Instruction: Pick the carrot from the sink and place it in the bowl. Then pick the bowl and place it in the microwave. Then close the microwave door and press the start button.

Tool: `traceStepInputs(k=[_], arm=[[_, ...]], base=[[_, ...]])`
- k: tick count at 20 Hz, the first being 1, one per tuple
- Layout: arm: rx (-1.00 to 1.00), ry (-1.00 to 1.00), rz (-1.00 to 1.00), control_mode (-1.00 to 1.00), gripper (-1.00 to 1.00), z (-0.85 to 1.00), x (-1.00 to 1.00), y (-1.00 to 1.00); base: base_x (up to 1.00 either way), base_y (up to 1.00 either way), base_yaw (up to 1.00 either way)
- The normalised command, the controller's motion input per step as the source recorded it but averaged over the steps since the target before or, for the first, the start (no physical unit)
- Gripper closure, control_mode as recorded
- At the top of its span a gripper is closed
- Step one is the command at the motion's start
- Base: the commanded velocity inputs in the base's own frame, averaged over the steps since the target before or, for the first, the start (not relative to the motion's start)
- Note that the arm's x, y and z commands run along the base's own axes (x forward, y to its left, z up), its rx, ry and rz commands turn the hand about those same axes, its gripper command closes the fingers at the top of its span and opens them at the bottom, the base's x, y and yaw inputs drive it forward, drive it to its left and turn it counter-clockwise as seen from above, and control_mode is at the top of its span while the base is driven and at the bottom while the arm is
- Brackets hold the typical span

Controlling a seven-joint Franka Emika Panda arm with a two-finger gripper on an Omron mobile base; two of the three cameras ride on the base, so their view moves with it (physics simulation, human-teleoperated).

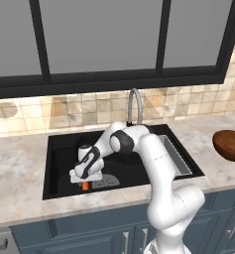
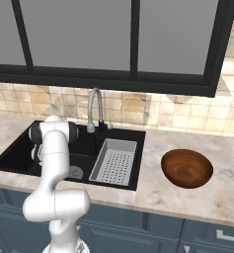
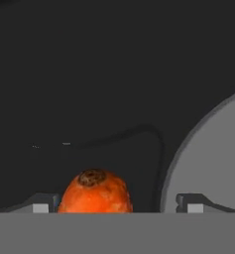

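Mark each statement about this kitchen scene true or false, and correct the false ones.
1. The carrot lies in the sink, between the open fingers of the gripper. True.
2. The bowl already holds the carrot. False: the bowl is empty, on the counter to the right of the sink.
3. A grey perforated tray sits in the right part of the sink. True.
4. The gripper is clamped shut on the faucet. False: its jaws stand open, down in the basin beside the round grey drain.
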Motion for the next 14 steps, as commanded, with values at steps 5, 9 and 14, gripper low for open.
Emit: traceStepInputs(k=[5, 9, 14], arm=[[0.00, 0.02, 0.01, -1.00, 1.00, -0.01, 0.00, 0.00], [0.00, 0.00, 0.02, -1.00, 1.00, 0.35, -0.09, -0.03], [0.00, -0.02, 0.03, -1.00, 1.00, 0.79, -0.01, -0.03]], base=[[0.00, 0.00, 0.00], [0.00, 0.00, 0.00], [0.00, 0.00, 0.00]])
